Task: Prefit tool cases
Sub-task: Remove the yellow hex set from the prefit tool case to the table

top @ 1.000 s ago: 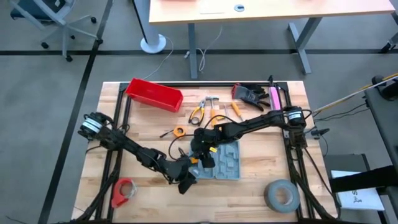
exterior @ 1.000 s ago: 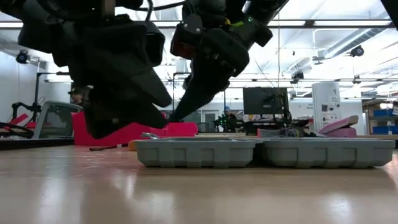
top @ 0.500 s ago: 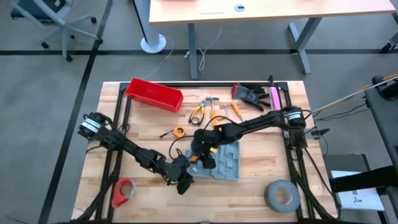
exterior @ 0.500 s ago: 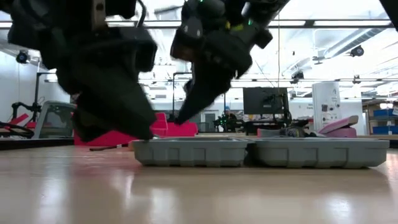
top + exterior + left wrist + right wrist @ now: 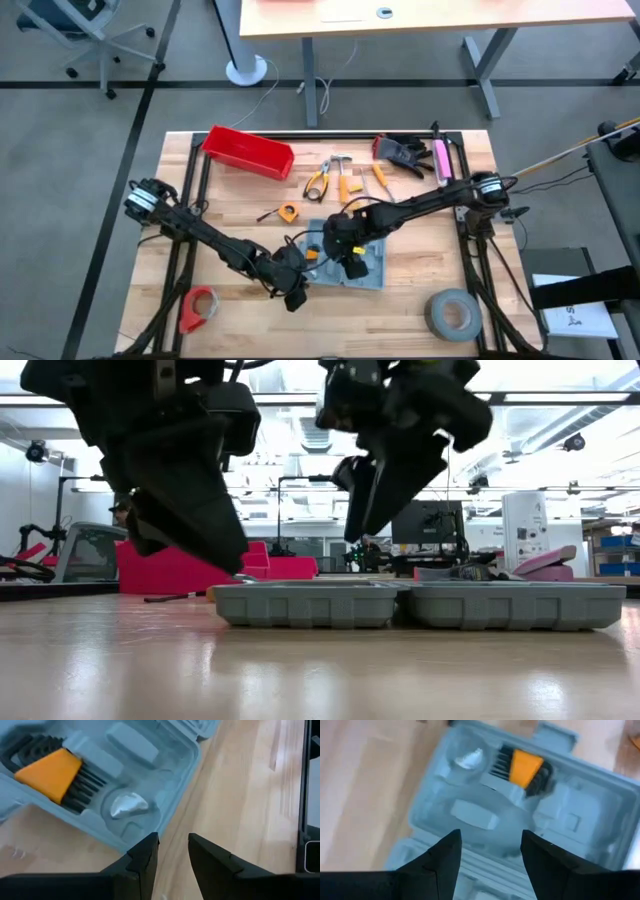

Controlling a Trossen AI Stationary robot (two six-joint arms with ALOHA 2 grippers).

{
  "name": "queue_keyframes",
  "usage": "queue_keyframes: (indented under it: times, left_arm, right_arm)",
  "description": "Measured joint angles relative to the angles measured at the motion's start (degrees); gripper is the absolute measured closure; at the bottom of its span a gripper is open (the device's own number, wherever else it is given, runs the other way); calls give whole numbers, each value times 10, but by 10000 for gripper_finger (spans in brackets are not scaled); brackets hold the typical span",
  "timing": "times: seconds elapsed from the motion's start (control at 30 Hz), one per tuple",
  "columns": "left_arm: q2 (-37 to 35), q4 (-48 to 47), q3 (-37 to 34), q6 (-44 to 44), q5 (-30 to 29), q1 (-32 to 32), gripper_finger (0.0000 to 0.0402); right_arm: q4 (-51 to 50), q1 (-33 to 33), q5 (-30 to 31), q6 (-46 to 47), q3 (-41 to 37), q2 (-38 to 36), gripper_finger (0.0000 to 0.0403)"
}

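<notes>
The grey-blue tool case lies open and flat on the wooden table, both halves showing side by side in the low view. An orange-handled hex key set sits in one moulded recess, also plain in the right wrist view. My left gripper hangs slanting down just off the case's near left corner, its fingers a narrow gap apart with nothing between them. My right gripper hangs open above the middle of the case, clear of it.
A red bin stands at the far left. Orange pliers and small tools, black gloves and a pink thing lie along the far side. A grey tape roll and a red roll lie near the front.
My right gripper has risen from the case's left half and gone toward the table's right and near edges, now hanging over the case's middle, still open. My left gripper has tipped to a steeper slant beside the case's left end.
</notes>
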Motion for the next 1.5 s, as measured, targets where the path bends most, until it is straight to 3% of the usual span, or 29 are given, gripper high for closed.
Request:
queue_keyframes:
  times: [0.37, 0.73, 1.03, 1.37, 1.5]
  left_arm:
    - [0, -10, 0, 14, -2, 8, 286]
    - [-11, -10, 0, 40, -2, 41, 286]
    - [-18, -40, 20, 76, 5, 80, 286]
    - [-13, -163, 72, 148, 34, 137, 286]
    - [-13, -167, 74, 163, 44, 154, 286]
  right_arm:
    - [-10, 15, 48, 46, -26, -81, 219]
    - [5, 44, 108, 128, -151, -178, 219]
    - [70, 71, 109, 208, -244, -190, 219]
    - [76, 118, 109, 268, -255, -190, 219]
    - [84, 141, 110, 293, -255, -190, 220]
